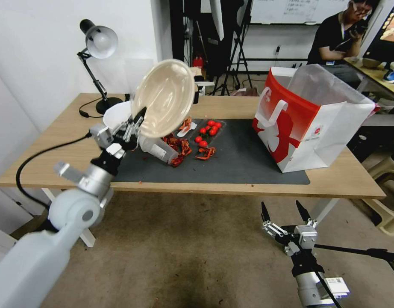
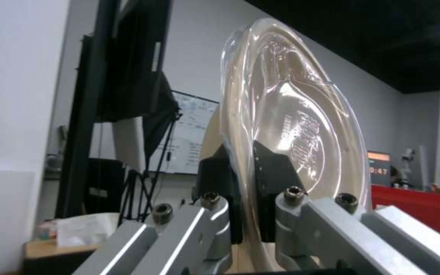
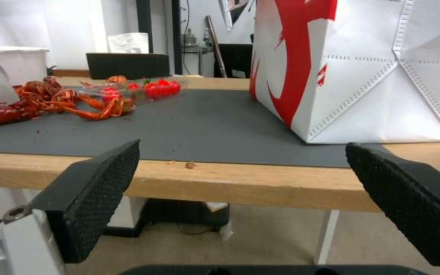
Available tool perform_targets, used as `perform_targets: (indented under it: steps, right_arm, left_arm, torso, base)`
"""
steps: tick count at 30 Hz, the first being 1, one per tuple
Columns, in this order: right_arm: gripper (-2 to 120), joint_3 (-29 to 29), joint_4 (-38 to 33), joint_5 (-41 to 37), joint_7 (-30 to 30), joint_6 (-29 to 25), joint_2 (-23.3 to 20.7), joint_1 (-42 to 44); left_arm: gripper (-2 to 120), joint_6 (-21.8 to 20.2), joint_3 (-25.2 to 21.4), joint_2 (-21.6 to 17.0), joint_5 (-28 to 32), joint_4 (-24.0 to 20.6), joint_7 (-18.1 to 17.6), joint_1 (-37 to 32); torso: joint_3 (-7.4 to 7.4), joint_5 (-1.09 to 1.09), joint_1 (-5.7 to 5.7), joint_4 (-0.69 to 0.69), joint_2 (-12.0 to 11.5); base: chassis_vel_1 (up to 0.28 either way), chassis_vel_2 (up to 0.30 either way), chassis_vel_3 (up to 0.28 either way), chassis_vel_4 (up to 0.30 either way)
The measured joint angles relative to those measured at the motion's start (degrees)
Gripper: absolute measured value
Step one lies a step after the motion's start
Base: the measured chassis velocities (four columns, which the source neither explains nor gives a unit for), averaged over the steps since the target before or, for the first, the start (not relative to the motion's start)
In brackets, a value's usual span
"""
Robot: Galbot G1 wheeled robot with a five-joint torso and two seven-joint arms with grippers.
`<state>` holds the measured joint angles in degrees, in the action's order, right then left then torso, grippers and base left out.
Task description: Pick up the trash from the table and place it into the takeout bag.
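Observation:
My left gripper (image 1: pixel 135 124) is shut on the rim of an oval beige bowl with a clear lid (image 1: pixel 165 98), holding it tilted up above the left end of the dark mat (image 1: pixel 239 164). In the left wrist view the black pads (image 2: pixel 273 179) clamp the bowl (image 2: pixel 291 126) edge. Red shell scraps (image 1: pixel 180 147) and a clear tray of red tomatoes (image 1: pixel 210 128) lie on the mat. The red-and-white takeout bag (image 1: pixel 308 124) stands open at the mat's right end. My right gripper (image 1: pixel 286 211) is open in front of the table's (image 1: pixel 56 141) front edge, facing the bag (image 3: pixel 363 68).
A white container (image 1: pixel 156 149) lies tipped beside the shells, and a white bowl (image 1: pixel 116 114) sits behind the left gripper. A black desk lamp (image 1: pixel 98 47) stands at the back left with its cable. A beige stool (image 1: pixel 389 188) is at the right.

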<state>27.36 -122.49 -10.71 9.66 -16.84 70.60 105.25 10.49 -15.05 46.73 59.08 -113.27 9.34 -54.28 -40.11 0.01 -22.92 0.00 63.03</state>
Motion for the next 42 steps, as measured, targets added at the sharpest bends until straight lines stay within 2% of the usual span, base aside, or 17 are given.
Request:
perform_targets:
  steps: [2, 5, 6, 7, 8, 10, 13, 15, 19, 24, 26, 28, 30, 32, 34, 36, 42]
  right_arm:
    - [100, 0.05, -0.14, 0.41, 0.02, 0.08, 0.51, 0.13]
    - [100, 0.07, -0.28, 0.55, 0.03, 0.18, 0.69, 0.17]
    - [100, 0.2, -0.62, 0.82, 0.09, 0.44, 1.04, 0.25]
    - [100, 0.26, -0.72, 0.9, 0.11, 0.49, 1.17, 0.27]
    - [100, 0.26, -0.72, 0.9, 0.11, 0.49, 1.17, 0.27]
    - [100, 0.36, -1.01, 1.3, 0.21, 0.69, 1.61, 0.32]
    - [100, 0.37, -1.37, 1.69, 0.3, 0.85, 2.07, 0.53]
    - [100, 0.39, -1.41, 1.75, 0.32, 0.86, 2.15, 0.56]
    - [100, 0.66, -1.56, 1.98, 0.45, 0.92, 2.81, 0.73]
    - [100, 0.74, -1.46, 1.99, 0.46, 0.92, 3.0, 0.75]
    - [100, 0.83, -1.19, 1.89, 0.46, 0.9, 3.0, 0.66]
    - [100, 0.84, -1.15, 1.87, 0.47, 0.9, 3.01, 0.63]
    - [100, 0.85, -0.96, 1.71, 0.46, 0.88, 3.02, 0.4]
    - [100, 0.86, -0.92, 1.69, 0.47, 0.88, 3.02, 0.37]
    - [100, 0.84, -0.73, 1.6, 0.47, 0.83, 3.02, 0.29]
    - [100, 0.84, -0.69, 1.58, 0.46, 0.81, 3.02, 0.29]
    - [100, 1.19, -0.3, 1.01, 0.46, 0.3, 2.81, 0.38]
  left_arm:
    - [4, -0.03, 4.99, 0.09, 0.29, 2.21, 0.0, 5.5]
    - [4, -0.12, 7.33, 0.49, 0.31, 3.06, -0.01, 7.75]
    - [4, -0.31, 12.39, 1.82, 0.31, 5.56, -0.19, 12.94]
    - [4, -0.34, 14.14, 2.47, 0.29, 6.56, -0.32, 14.87]
    - [4, -0.34, 14.14, 2.47, 0.29, 6.56, -0.32, 14.87]
    - [4, -0.47, 18.56, 4.83, 0.23, 9.59, -0.59, 20.17]
    - [4, -0.81, 21.93, 7.47, 0.15, 12.55, -0.83, 24.77]
    - [4, -0.87, 22.48, 7.99, 0.1, 13.12, -0.89, 25.57]
    - [4, -0.99, 29.22, 15.58, -1.2, 20.32, -1.26, 35.49]
    - [4, -0.61, 34.15, 19.49, -2.18, 24.49, -1.84, 40.65]
    - [4, -0.06, 38.37, 22.28, -3.44, 28.01, -2.61, 44.71]
    - [4, 0.0, 38.91, 22.75, -3.6, 28.55, -2.84, 45.28]
    - [4, 0.54, 42.35, 25.64, -5.0, 32.75, -4.24, 49.41]
    - [4, 0.71, 42.96, 26.19, -5.33, 33.79, -4.5, 50.24]
    - [4, 1.22, 45.2, 28.69, -6.13, 37.79, -5.52, 53.82]
    - [4, 1.3, 45.61, 29.26, -6.25, 38.51, -5.63, 54.59]
    - [4, 2.29, 48.98, 34.07, -9.52, 45.72, -6.05, 60.38]
  torso:
    - [0.0, 0.01, 0.0, 0.0, 0.0]
    - [0.0, 0.01, 0.0, -0.01, 0.0]
    - [0.0, -0.01, 0.0, -0.01, 0.0]
    - [0.0, 0.01, 0.0, -0.01, 0.0]
    - [0.0, 0.01, 0.0, -0.01, 0.0]
    - [0.0, 0.0, 0.0, -0.01, -0.01]
    - [0.0, 0.0, 0.0, -0.01, -0.01]
    - [0.0, 0.0, 0.0, 0.0, -0.01]
    - [0.0, 0.01, -0.01, -0.01, -0.01]
    - [0.0, 0.01, 0.0, -0.01, -0.02]
    - [0.0, 0.02, 0.0, 0.0, -0.02]
    - [0.0, 0.02, 0.0, -0.01, -0.01]
    - [0.0, 0.01, 0.0, -0.02, -0.01]
    - [0.0, 0.02, 0.0, -0.02, -0.01]
    - [0.0, 0.0, -0.01, 0.0, -0.02]
    - [0.0, 0.0, -0.01, 0.01, -0.01]
    - [0.0, 0.0, 0.0, -0.01, -0.01]
  base:
    - [0.0, 0.0, 0.0, 0.0]
    - [0.0, 0.0, 0.0, 0.0]
    - [0.0, 0.0, 0.0, 0.0]
    - [0.0, 0.0, 0.0, 0.0]
    - [0.0, 0.0, 0.0, 0.0]
    - [0.0, 0.0, 0.0, 0.0]
    - [0.0, 0.0, 0.0, 0.0]
    - [0.0, 0.0, 0.0, 0.0]
    - [0.0, 0.0, 0.0, 0.0]
    - [0.0, 0.0, 0.0, 0.0]
    - [0.0, 0.0, 0.0, 0.0]
    - [0.0, 0.0, 0.0, 0.0]
    - [0.0, 0.0, 0.0, 0.0]
    - [0.0, 0.0, 0.0, 0.0]
    - [0.0, 0.0, 0.0, 0.0]
    - [0.0, 0.0, 0.0, 0.0]
    - [0.0, 0.0, 0.0, 0.0]
